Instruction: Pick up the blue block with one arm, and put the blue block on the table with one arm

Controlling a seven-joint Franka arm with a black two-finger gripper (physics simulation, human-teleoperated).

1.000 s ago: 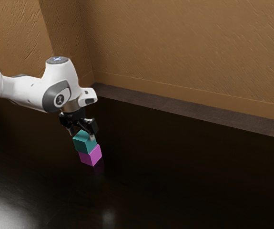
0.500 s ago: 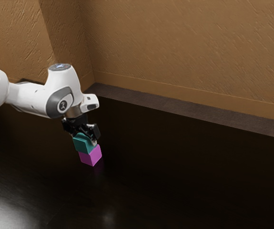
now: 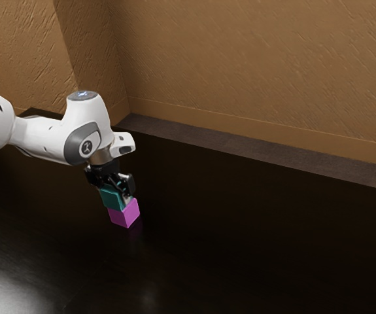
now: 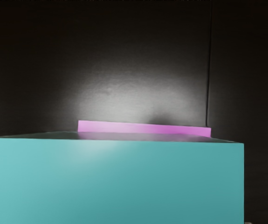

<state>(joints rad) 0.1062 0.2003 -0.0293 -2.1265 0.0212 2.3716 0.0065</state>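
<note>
Teal-toned blue block [image 3: 113, 199] | plain faces | straight edges | on magenta cube [image 3: 125, 214]

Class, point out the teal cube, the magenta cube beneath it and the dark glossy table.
Teal cube [image 4: 115, 182]: wrist view, broad face toward the camera.
Magenta cube [image 3: 132, 212]: exterior view, face toward that view's right.
Dark glossy table [image 3: 253, 242]: exterior view, bare top.

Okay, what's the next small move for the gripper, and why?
I'd probably firm up the grip on the blue block before lifting: the gripper is down at that block, which sits on the pink block, so a loose hold might disturb both.
</note>
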